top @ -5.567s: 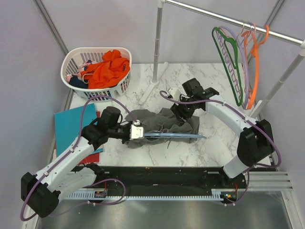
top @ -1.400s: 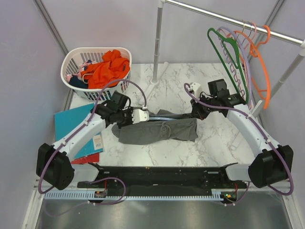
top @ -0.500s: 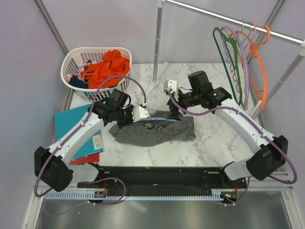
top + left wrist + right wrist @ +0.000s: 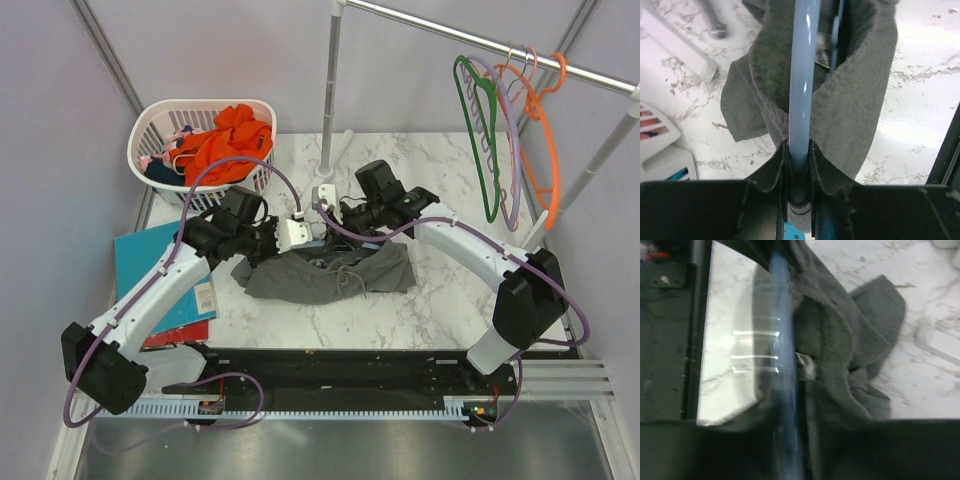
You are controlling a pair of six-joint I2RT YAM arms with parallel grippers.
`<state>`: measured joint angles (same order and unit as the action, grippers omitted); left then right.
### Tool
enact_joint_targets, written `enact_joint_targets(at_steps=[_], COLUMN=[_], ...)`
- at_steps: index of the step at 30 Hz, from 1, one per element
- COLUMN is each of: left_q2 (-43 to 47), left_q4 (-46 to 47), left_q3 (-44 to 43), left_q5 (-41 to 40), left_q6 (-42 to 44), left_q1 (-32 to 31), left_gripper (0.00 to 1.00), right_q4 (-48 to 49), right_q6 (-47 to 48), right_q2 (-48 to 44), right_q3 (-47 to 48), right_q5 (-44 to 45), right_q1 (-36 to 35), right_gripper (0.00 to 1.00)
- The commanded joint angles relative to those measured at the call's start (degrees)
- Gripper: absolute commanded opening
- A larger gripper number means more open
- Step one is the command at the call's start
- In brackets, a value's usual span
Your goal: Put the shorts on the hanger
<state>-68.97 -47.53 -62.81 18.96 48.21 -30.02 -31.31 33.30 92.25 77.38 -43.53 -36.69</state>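
Grey shorts (image 4: 335,272): they are lying crumpled on the marble bench (image 4: 450,290) between the two arms, with the bar of the light-blue hanger (image 4: 802,75) in their open waist.
Left tool (image 4: 799,150): it is pinching the hanger bar, with fabric bunching on both sides.
Right tool (image 4: 335,225): it is working at the waist end. Its own view is blurred, so you cannot tell whether it is gripping.
Risk: the fabric is sitting unevenly. If you are lifting now, expect the shorts to slide off, or the thin bar to twist in a one-sided pinch.
Surroundings: the rack pole (image 4: 328,90) is standing just behind both tools, crowding any upward lift. The basket (image 4: 150,118) holding the orange garment (image 4: 225,145) is sitting well apart, at the left.
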Motion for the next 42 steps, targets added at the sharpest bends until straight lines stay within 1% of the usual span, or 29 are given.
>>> enact_joint_targets(at_steps=[1,2,4,5,6,7,8,9,10,11,12,14,15,16,18,21,26,27,29,35,38,39,41,42], left_q2=[2.96,3.05,3.49,4.10,4.37,4.89,6.12,7.26,8.40,11.20,12.70,15.69,18.14,19.13,19.84,18.70,14.75,14.22,12.73,12.28,12.89,13.33,13.51,13.42], left_q4=[5.51,5.78,5.87,5.87,5.95,5.96,5.96,6.04,6.30,6.83,8.23,9.64,10.34,11.39,11.14,11.05,15.96,16.93,18.25,21.07,22.83,23.53,25.98,26.86], left_q3=[0.05,0.05,0.14,0.05,-0.03,-0.38,-0.47,-0.48,-0.21,0.22,0.92,3.47,4.52,6.10,7.43,9.54,11.48,11.48,11.22,10.95,11.13,11.13,11.13,10.60], left_q5=[5.56,5.47,5.38,5.30,5.64,6.17,6.78,8.97,10.29,11.18,12.06,12.59,12.42,12.33,13.38,12.86,10.58,8.74,7.76,10.22,13.46,15.30,16.02,16.02], left_q6=[-3.38,-3.64,-4.78,-5.14,-5.84,-6.28,-6.80,-8.11,-8.91,-9.79,-11.62,-13.48,-15.84,-17.17,-20.06,-23.49,-28.60,-30.43,-31.68,-34.49,-35.37,-35.98,-37.21,-38.52], left_q1=[-0.21,-0.04,0.75,2.32,3.29,4.52,7.23,8.74,10.14,12.16,12.79,13.58,13.58,13.58,13.58,13.58,13.58,13.58,13.58,13.58,13.58,13.50,13.58,13.58], left_gripper=[0.02,0.02,0.08,0.12,0.21,0.28,0.34,0.42,0.46,0.50,0.53,0.55,0.59,0.60,0.60,0.61,0.64,0.65,0.65,0.64,0.63,0.60,0.55,0.41], right_q4=[2.31,1.52,-0.23,-0.59,-1.03,-1.90,-2.52,-3.48,-4.80,-5.42,-5.86,-6.66,-6.75,-7.44,-8.15,-8.42,-8.94,-9.03,-9.73,-10.44,-10.88,-10.96,-11.05,-11.31], right_q6=[-0.34,-0.08,0.80,1.24,1.24,1.33,1.33,1.33,1.42,1.42,1.42,1.42,1.24,1.15,1.15,0.46,-0.86,-1.39,-1.57,-3.15,-3.68,-3.68,-3.86,-3.68], right_q2=[0.74,0.48,-0.31,-1.53,-2.24,-2.94,-3.82,-4.18,-4.53,-5.23,-5.50,-6.55,-6.81,-6.99,-7.43,-8.31,-10.41,-10.60,-11.21,-12.09,-12.26,-12.35,-12.44,-12.36], right_q3=[1.54,1.80,2.24,2.24,2.16,2.33,2.59,3.55,4.00,4.52,5.05,5.32,5.58,5.93,6.90,7.69,9.45,10.15,11.03,14.10,14.46,14.55,14.90,15.42], right_q5=[-1.22,-0.69,1.24,1.60,1.95,2.91,3.36,3.54,3.80,4.41,4.50,4.59,4.85,4.94,4.51,4.33,3.27,3.27,3.27,3.19,2.92,2.40,2.22,2.22], right_q1=[-0.49,-0.32,0.03,0.47,1.00,2.05,2.49,3.11,3.90,4.16,4.43,5.04,5.13,5.22,5.48,5.84,5.93,5.93,6.01,5.84,5.92,5.84,5.84,5.92], right_gripper=[0.12,0.00,0.00,0.00,0.00,0.00,0.00,0.00,0.00,0.00,0.00,0.00,0.00,0.00,0.00,0.00,0.00,0.00,0.00,0.00,0.00,0.00,0.00,0.00])
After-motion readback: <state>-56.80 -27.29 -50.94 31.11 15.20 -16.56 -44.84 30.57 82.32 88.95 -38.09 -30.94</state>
